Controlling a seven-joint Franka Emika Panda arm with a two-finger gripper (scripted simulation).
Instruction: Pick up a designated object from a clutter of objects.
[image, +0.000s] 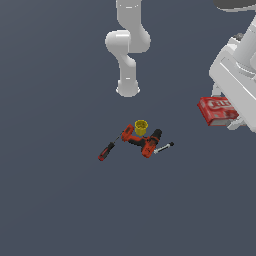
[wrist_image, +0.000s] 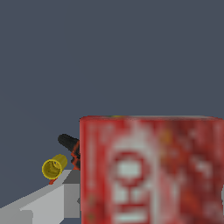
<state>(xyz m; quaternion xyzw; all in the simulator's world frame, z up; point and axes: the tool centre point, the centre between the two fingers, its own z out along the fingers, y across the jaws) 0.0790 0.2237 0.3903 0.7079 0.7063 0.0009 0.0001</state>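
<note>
The designated object, a flat red box (image: 212, 109) with white lettering, hangs high at the exterior view's right, far from the clutter of objects. My gripper (image: 224, 116) is shut on it, and the white hand covers the box's right end. In the wrist view the box (wrist_image: 148, 170) fills the near field, blurred. The clutter lies on the dark floor: a yellow cup (image: 141, 127), a red-and-black drill (image: 145, 141), a red-handled screwdriver (image: 107, 150) and a thin marker (image: 164, 147).
The arm's white base (image: 127, 89) stands behind the clutter. In the wrist view the yellow cup (wrist_image: 54, 167) and the drill's black end (wrist_image: 69, 142) show beside the box. A pale grey shape (wrist_image: 43, 203) sits at the frame's corner.
</note>
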